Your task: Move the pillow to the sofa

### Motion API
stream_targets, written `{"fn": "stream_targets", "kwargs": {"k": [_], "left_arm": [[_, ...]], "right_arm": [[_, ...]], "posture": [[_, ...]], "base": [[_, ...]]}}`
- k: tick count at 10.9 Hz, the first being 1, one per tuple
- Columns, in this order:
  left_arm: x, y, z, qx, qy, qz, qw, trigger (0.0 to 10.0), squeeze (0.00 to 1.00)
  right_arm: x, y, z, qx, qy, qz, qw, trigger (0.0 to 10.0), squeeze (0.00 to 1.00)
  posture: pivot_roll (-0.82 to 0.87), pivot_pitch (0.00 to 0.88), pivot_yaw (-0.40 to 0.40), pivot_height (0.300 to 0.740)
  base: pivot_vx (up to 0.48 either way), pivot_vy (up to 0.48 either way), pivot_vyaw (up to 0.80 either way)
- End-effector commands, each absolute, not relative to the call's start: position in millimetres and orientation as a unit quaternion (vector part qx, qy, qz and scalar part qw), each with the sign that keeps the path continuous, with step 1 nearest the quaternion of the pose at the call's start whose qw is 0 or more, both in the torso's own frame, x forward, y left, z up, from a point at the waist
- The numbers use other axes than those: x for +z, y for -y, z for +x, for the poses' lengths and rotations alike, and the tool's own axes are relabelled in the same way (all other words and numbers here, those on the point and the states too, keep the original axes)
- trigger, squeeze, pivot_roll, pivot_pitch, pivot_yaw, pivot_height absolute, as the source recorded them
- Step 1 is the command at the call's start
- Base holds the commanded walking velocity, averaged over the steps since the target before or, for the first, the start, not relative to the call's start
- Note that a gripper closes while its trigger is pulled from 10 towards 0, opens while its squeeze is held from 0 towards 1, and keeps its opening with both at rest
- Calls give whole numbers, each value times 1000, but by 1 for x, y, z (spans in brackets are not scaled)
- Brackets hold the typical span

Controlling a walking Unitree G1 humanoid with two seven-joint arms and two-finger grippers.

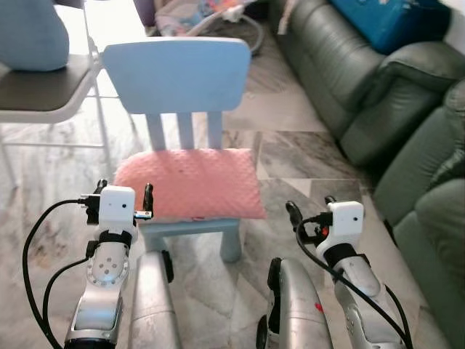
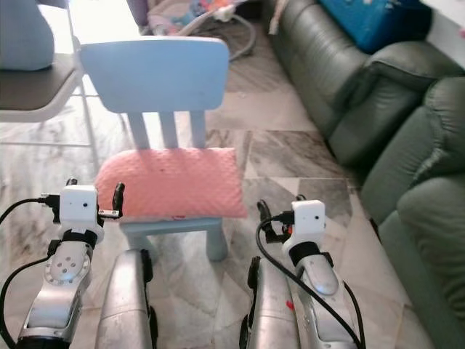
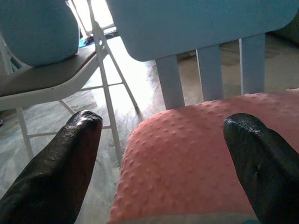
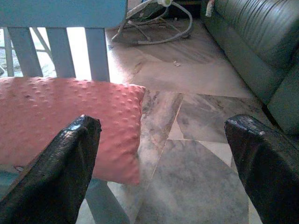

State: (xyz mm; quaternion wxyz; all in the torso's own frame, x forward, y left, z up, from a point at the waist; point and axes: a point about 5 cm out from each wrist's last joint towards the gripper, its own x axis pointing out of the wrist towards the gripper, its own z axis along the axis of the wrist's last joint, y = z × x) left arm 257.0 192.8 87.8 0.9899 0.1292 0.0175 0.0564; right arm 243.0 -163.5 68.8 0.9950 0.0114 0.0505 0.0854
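A pink dotted pillow (image 1: 190, 182) lies flat on the seat of a small light-blue chair (image 1: 176, 73) in front of me. My left gripper (image 1: 125, 194) is open at the pillow's near left corner, one finger (image 3: 60, 172) off its edge and the other over the pillow (image 3: 196, 154). My right gripper (image 1: 309, 209) is open just right of the pillow's near right corner (image 4: 70, 126), above the floor. The dark green sofa (image 1: 378, 87) runs along the right side.
A white folding chair (image 1: 43, 94) with a light-blue cushion (image 1: 29, 33) stands at the far left. A blue bag (image 1: 392, 22) rests on the sofa. A baby bouncer (image 1: 211, 18) sits beyond the chair. Marble floor (image 1: 290, 153) lies between chair and sofa.
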Motion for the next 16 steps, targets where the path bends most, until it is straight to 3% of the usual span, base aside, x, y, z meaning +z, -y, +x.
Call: {"fn": "stream_targets", "kwargs": {"k": [1, 8, 14, 16], "left_arm": [[92, -194, 257, 64, -7, 126, 990, 10000, 0], [87, -191, 255, 53, -17, 125, 991, 10000, 0], [83, -188, 255, 52, -28, 128, 990, 10000, 0], [81, -189, 253, 51, -38, 132, 989, 10000, 0]], "right_arm": [[67, 164, 242, 88, -53, 12, 995, 10000, 0], [69, 159, 242, 110, -51, 4, 993, 10000, 0], [68, 161, 242, 107, -56, 6, 993, 10000, 0], [69, 159, 241, 110, -57, 13, 992, 10000, 0]], "posture": [[9, 101, -49, 522], [2, 113, -50, 522], [3, 125, -53, 522], [8, 162, -56, 492]], "base": [[0, 0, 0], [337, 147, 248], [0, 0, 0], [0, 0, 0]]}}
